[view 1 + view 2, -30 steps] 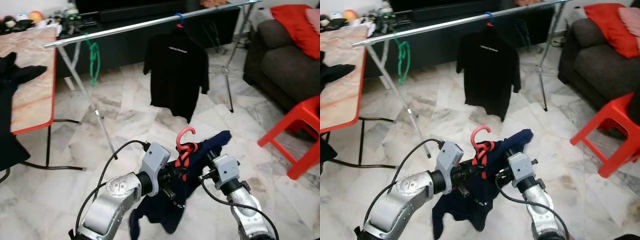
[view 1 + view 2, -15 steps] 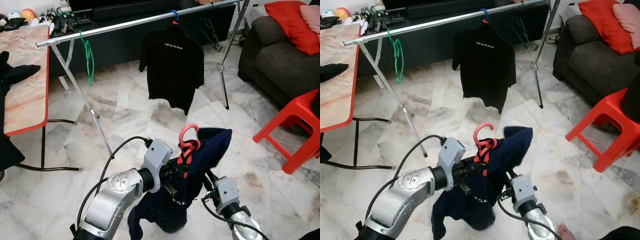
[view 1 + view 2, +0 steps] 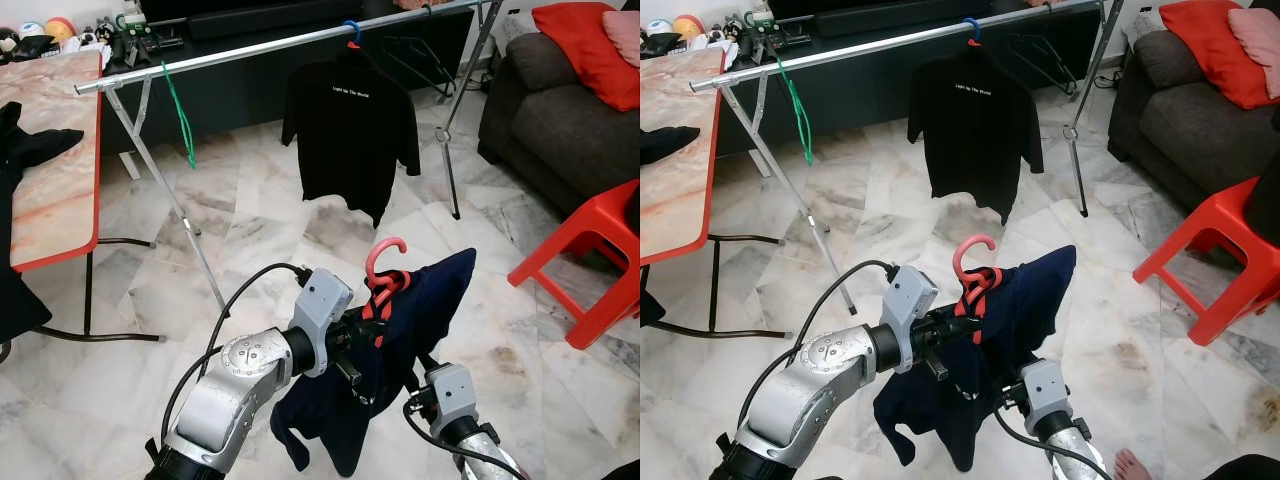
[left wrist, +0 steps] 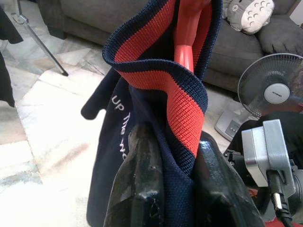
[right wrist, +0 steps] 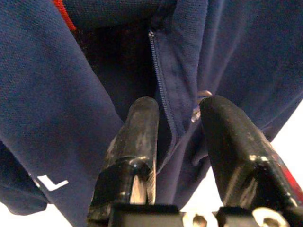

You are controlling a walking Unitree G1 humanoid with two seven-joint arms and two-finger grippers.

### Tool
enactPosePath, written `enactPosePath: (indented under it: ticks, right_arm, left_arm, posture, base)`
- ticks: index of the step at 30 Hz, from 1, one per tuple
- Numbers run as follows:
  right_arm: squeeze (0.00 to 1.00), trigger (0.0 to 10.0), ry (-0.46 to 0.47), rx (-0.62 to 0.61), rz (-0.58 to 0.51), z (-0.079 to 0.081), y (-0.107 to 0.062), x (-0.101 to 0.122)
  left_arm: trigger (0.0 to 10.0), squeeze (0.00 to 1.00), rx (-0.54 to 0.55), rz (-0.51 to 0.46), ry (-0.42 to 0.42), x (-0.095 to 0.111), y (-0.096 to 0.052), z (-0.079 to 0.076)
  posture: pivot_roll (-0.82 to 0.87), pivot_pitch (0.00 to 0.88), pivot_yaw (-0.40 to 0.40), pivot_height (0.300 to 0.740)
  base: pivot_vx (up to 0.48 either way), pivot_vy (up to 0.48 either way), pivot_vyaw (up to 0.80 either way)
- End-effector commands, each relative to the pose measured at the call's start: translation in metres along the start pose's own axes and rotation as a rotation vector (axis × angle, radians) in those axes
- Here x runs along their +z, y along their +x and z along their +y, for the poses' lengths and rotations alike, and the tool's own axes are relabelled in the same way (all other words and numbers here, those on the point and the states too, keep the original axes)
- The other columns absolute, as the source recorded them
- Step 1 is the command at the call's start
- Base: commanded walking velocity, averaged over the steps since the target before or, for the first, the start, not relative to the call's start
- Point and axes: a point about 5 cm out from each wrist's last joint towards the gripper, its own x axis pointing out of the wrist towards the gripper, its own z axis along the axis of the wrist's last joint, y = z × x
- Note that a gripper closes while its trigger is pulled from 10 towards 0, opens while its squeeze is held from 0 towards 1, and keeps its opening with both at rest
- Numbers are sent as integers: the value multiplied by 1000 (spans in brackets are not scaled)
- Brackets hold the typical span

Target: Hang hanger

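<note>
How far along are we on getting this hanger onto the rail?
Done: the navy shirt is on the red hanger, and a black shirt already hangs on the rail.

In hand: the left end effector pinches the collar and hanger neck, while the right end effector is open and empty by the shirt below.

Left: the hook sits well short of the rail, so approaching, lifting and hooking remain.

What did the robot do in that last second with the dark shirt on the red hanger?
The right tool dropped lower beneath the navy shirt, its fingers now open and empty. The shirt hangs straighter. The left tool kept its clamp at the collar, red hanger upright. The rail and black shirt stayed put.
</note>
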Motion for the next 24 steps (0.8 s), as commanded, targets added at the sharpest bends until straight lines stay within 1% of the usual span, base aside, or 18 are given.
enactPosePath:
  ticks: [1, 2, 3, 4, 6, 9, 13, 17, 24]
  right_arm:
    - [0, 10000, 16, 11, 3, 3, 0, -1]
    - [0, 10000, 43, 45, 28, 6, 1, -3]
    - [0, 10000, 44, 64, 32, 7, 2, -3]
    - [0, 10000, 21, 78, 29, 7, 4, -1]
    - [0, 10000, 18, 77, 28, 7, 4, -1]
    - [0, 10000, -3, 47, 5, 2, 9, 6]
    - [0, 10000, -4, 29, 4, -3, 14, 11]
    - [0, 10000, -2, 26, -1, -4, 17, 14]
    - [0, 10000, 6, 7, 32, -4, 20, 13]
  left_arm:
    - [10000, 0, -37, -28, 1, 7, 1, -6]
    - [10000, 0, -40, -29, 2, 7, 2, -7]
    - [10000, 0, -45, -30, 0, 7, 2, -8]
    - [10000, 0, -53, -29, 1, 7, 2, -9]
    - [10000, 0, -54, -28, 2, 7, 3, -10]
    - [10000, 0, -72, -29, -9, 8, 2, -13]
    - [10000, 0, -83, -22, -4, 7, 3, -15]
    - [10000, 0, -87, -22, -2, 7, 2, -16]
    - [10000, 0, -90, -21, 0, 8, 1, -17]
  posture:
    - [-12, 176, 15, 740]
    - [-12, 175, 15, 740]
    - [-9, 173, 15, 740]
    - [-9, 173, 15, 740]
    - [-9, 173, 15, 740]
    - [-10, 173, 13, 740]
    - [-7, 169, 12, 740]
    - [-6, 167, 11, 740]
    - [-3, 167, 7, 740]
  base:
    - [0, 0, 0]
    - [0, 0, 0]
    - [0, 0, 0]
    - [0, 0, 0]
    - [0, 0, 0]
    - [0, 0, 0]
    - [0, 0, 0]
    - [0, 0, 0]
    - [0, 0, 0]
